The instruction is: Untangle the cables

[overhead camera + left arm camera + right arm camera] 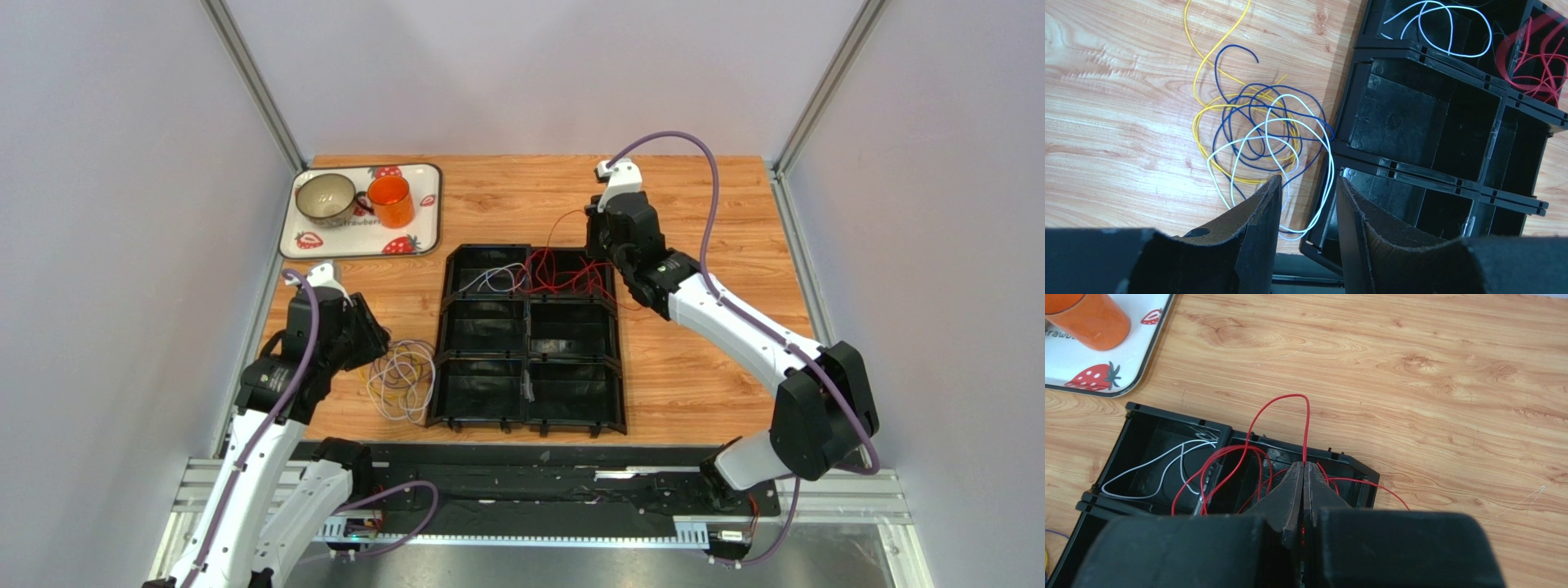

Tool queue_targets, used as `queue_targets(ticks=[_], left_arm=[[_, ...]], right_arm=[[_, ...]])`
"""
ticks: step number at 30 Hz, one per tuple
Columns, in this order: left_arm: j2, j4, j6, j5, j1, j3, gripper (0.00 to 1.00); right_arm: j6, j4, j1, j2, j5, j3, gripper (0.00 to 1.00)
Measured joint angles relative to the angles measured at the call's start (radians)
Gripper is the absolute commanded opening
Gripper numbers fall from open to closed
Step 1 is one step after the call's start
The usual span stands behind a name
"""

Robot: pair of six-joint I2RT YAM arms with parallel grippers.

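**Two claws at a six-cell tray, cables divided between tray and bench**

Left claw [1309,184]: fingers apart, poised over the near edge of a tangle [1260,135] of yellow, blue and white cables. The tangle lies on the bench [1118,92], just beside the black tray [1413,174], and one white loop runs beneath the gap between the fingers. Right claw [1303,468]: fingers pressed together on a red cable [1308,425], which arches over the tray's far wall. More red cables [1247,450] lie in the far right cell. A white cable [1143,470] lies in the far left cell.
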Motion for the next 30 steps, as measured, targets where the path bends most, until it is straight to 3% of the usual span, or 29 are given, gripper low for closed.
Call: queue_targets(ticks=[17,30], left_arm=[[0.008,0.000,0.000,0.000,0.000,0.000,0.46],[0.016,0.000,0.000,0.000,0.000,0.000,0.46]], right_arm=[[0.102,-0.006,-0.044,0.140,0.105,0.043,0.00],[0.141,0.046,-0.053,0.123,0.055,-0.153,0.00]])
